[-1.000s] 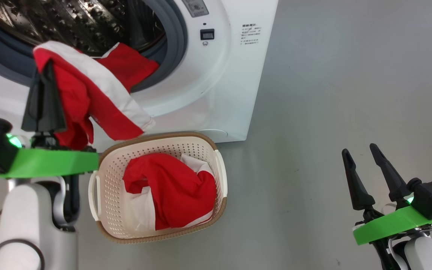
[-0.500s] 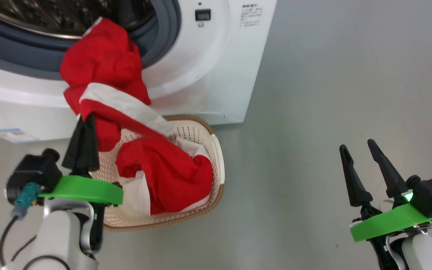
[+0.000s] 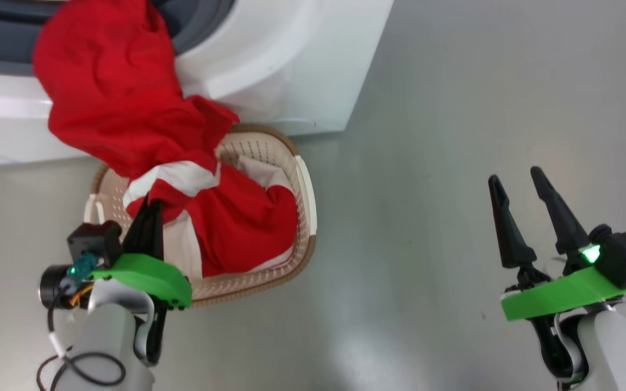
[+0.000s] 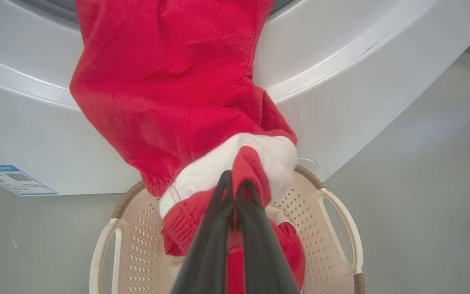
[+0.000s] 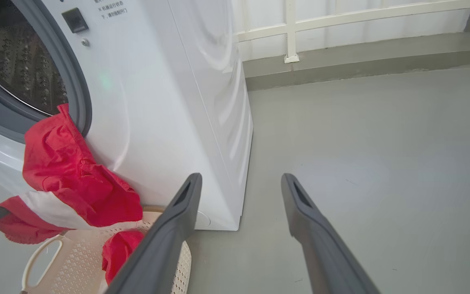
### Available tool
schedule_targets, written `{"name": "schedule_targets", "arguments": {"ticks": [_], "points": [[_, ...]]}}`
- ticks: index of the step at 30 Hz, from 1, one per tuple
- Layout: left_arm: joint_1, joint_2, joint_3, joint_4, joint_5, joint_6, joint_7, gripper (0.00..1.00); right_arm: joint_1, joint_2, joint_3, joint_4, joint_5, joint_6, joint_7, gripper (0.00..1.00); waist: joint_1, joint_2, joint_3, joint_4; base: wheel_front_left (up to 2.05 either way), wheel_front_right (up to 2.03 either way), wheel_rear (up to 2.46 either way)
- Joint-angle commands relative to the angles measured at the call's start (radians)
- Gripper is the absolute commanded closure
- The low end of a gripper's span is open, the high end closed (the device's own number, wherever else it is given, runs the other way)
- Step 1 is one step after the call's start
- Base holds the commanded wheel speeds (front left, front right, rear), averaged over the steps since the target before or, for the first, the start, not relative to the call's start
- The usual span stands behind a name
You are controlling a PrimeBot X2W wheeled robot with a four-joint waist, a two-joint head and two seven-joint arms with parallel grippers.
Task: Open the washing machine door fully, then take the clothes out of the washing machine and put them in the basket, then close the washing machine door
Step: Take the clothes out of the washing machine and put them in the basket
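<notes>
My left gripper [image 3: 152, 203] is shut on the white-trimmed edge of a red garment [image 3: 112, 98]. The garment hangs from the washing machine [image 3: 291, 65] opening down to the basket [image 3: 306, 190]. In the left wrist view the closed fingertips [image 4: 235, 183] pinch the red-and-white fold just above the basket [image 4: 341, 220]. A second piece of the red clothes [image 3: 248, 228] lies inside the basket. My right gripper [image 3: 515, 176] stands open and empty over the floor, far to the right. The washing machine door is out of view.
The basket stands on the grey floor right against the machine's front. A small blue label [image 4: 14, 179] sits low on the machine. In the right wrist view a white railing [image 5: 292, 32] and a low kerb run behind the machine.
My left gripper has come down from the drum opening to just above the basket, drawing the red garment out with it. The camera has tilted downward. The right arm has come down slightly.
</notes>
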Motion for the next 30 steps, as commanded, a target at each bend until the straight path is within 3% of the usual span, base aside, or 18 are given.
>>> {"name": "schedule_targets", "arguments": {"ticks": [1, 23, 24, 26, 29, 30], "points": [[-0.028, 0.021, 0.023, 0.034, 0.012, -0.007, -0.005, 1.00, -0.016, 0.001, 0.020, -0.029, -0.011, 0.005, -0.006, 0.00, 0.0000, 0.0000, 0.050, -0.015, 0.00, 0.00, 0.00], [-0.281, 0.043, 0.006, 0.433, 0.082, -0.021, -0.005, 1.00, -0.093, 0.020, 0.052, -0.036, -0.019, 0.005, -0.006, 0.00, 0.0000, 0.0000, 0.212, -0.040, 0.00, 0.00, 0.00], [-0.290, 0.043, 0.005, 0.444, 0.083, -0.021, -0.005, 0.95, -0.095, 0.020, 0.052, -0.036, -0.019, 0.005, -0.006, 0.00, 0.0000, 0.0000, 0.215, -0.040, 0.00, 0.00, 0.00], [-0.307, 0.044, 0.005, 0.459, 0.082, -0.021, -0.005, 0.73, -0.099, 0.019, 0.053, -0.035, -0.019, 0.005, -0.006, 0.00, 0.0000, 0.0000, 0.219, -0.040, 0.00, 0.00, 0.00], [-0.322, 0.046, 0.007, 0.480, 0.079, -0.020, -0.005, 0.52, -0.105, 0.019, 0.055, -0.033, -0.020, 0.005, -0.006, 0.00, 0.0000, 0.0000, 0.222, -0.042, 0.00, 0.00, 0.00], [-0.326, 0.048, 0.008, 0.485, 0.079, -0.016, -0.005, 0.39, -0.106, 0.018, 0.055, -0.032, -0.019, 0.005, -0.006, 0.00, 0.0000, 0.0000, 0.221, -0.042, 0.00, 0.00, 0.00]]}}
